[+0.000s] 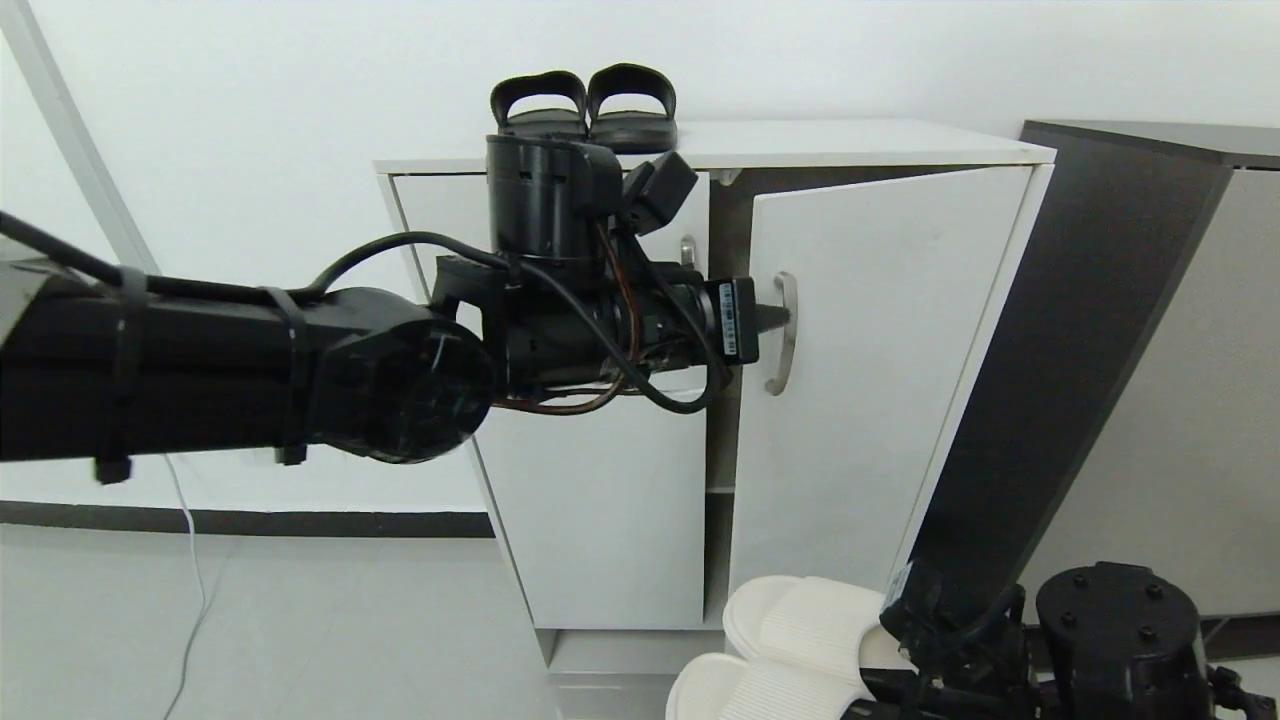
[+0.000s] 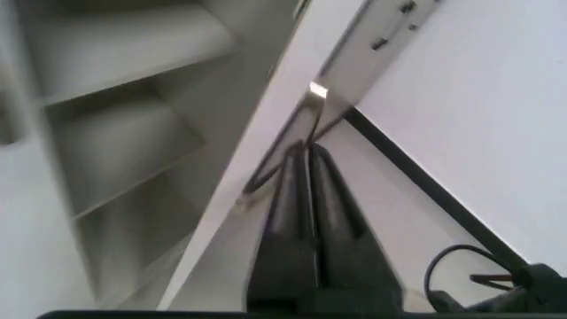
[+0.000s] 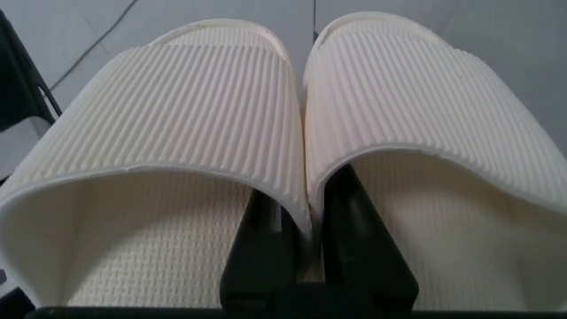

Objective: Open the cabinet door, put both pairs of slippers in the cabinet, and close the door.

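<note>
Left gripper point(image 1: 768, 318) is at the metal handle point(image 1: 787, 335) of the cabinet's point(image 1: 850, 145) right door point(image 1: 860, 380), with the arm stretched level across the front of the left door point(image 1: 600, 500). In the left wrist view the gripper point(image 2: 306, 155) has its two dark fingers point(image 2: 332, 199) drawn almost together, with only a thin slit between them. They are clamped on the handle point(image 2: 312, 93) at its bar. The right door point(image 2: 275, 97) stands ajar, its handle edge swung out from the cabinet front. Pale shelves point(image 2: 124, 142) are exposed inside. A dark vertical gap shows between the two doors in the head view. Black slippers point(image 1: 585, 110) sit side by side on the cabinet top, near its left rear, toes facing out. White slippers point(image 1: 800, 630) are low in front of the cabinet base, below the right door, carried as a pair by the right arm. In the right wrist view the right gripper point(image 3: 307, 230) has one finger point(image 3: 261, 248) inside each slipper. The fingers pinch the two adjoining inner strap walls together, and the ribbed straps point(image 3: 204, 97) arch over the fingertips. The grasp is firm and narrow, and the slippers touch along their inner sides. Left door is flush and closed. A dark-edged grey unit point(image 1: 1100, 350) stands just beside the cabinet on its right.
</note>
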You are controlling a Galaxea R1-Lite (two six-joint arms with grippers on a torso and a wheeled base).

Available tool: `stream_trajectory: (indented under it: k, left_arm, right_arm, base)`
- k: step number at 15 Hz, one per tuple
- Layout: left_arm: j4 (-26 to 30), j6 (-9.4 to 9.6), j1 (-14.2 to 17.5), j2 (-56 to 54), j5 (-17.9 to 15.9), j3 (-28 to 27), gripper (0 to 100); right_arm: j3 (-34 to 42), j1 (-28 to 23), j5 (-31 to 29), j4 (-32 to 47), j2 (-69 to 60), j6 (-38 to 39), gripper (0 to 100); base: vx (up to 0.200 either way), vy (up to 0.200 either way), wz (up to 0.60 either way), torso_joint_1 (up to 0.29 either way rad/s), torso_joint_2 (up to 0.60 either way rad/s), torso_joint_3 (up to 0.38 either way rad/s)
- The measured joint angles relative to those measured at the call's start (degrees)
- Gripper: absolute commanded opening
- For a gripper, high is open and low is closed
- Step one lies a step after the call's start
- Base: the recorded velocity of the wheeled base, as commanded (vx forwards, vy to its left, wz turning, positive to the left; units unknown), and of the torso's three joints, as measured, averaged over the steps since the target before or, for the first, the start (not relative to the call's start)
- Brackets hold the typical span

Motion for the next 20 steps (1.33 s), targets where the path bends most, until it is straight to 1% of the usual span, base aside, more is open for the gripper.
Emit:
stream_trajectory:
  k: [1,2,4,6,7,8,10,12,14,16,17,19,20]
  left_arm:
    - [-0.29,0.05,-0.09,-1.44,1.69,1.68,0]
    - [-0.38,-0.06,0.06,-2.73,2.35,3.06,0]
    - [-0.35,-0.33,1.07,-4.44,2.52,4.49,0]
    - [-0.40,-0.44,2.26,-4.38,2.47,4.38,0]
    - [-0.44,-0.51,2.68,-3.91,2.50,3.80,0]
    - [-0.44,-1.15,3.21,-3.17,2.47,2.76,0]
    - [-0.46,-4.07,4.05,-0.90,2.47,-1.13,0]
    - [-0.51,-6.24,4.36,1.82,2.35,-5.30,0]
    - [-1.23,-6.73,4.28,4.25,2.00,-7.86,0]
    - [-3.08,-6.86,4.00,6.23,1.87,-8.68,0]
    - [-3.15,-6.92,3.95,6.86,1.87,-8.72,0]
    - [-3.39,-7.03,3.95,7.64,1.93,-8.87,0]
    - [-4.29,-7.69,3.95,7.85,2.04,-8.87,0]
  right_arm:
    - [0.37,0.20,0.06,0.02,-0.07,-0.79,0]
    - [0.74,0.27,0.06,0.02,-0.11,-1.85,0]
    - [1.07,0.38,0.09,0.00,-0.22,-2.21,0]
    - [1.16,0.41,0.09,0.02,-0.30,-2.29,0]
    - [1.18,0.41,0.09,0.02,-0.33,-2.29,0]
    - [1.21,0.41,0.09,0.02,-0.33,-2.29,0]
    - [1.21,0.46,0.06,0.02,-0.30,-2.32,0]
    - [1.24,0.57,0.02,0.04,-0.30,-2.38,0]
    - [1.62,0.90,0.02,0.09,-0.30,-2.38,0]
    - [1.74,1.23,0.00,0.15,-0.20,-2.40,0]
    - [1.79,1.45,0.00,0.15,-0.16,-2.40,0]
    - [1.82,1.87,0.02,0.20,-0.09,-2.32,0]
    - [1.82,2.06,0.00,0.20,-0.07,-2.33,0]
  base:
    - [0.000,0.000,0.00,0.000,0.00,0.000]
    - [0.000,0.000,0.00,0.000,0.00,0.000]
    - [0.000,0.000,0.00,0.000,0.00,0.000]
    - [0.000,0.000,0.00,0.000,0.00,0.000]
    - [0.000,0.000,0.00,0.000,0.00,0.000]
    - [0.000,0.000,0.00,0.000,0.00,0.000]
    - [0.000,0.000,0.00,0.000,0.00,0.000]
    - [0.000,0.000,0.00,0.000,0.00,0.000]
    - [0.000,0.000,0.00,0.000,0.00,0.000]
    - [0.000,0.000,0.00,0.000,0.00,0.000]
    - [0.000,0.000,0.00,0.000,0.00,0.000]
    - [-0.200,0.000,0.00,0.005,0.00,0.002]
    - [-0.200,0.000,0.00,0.012,0.00,0.002]
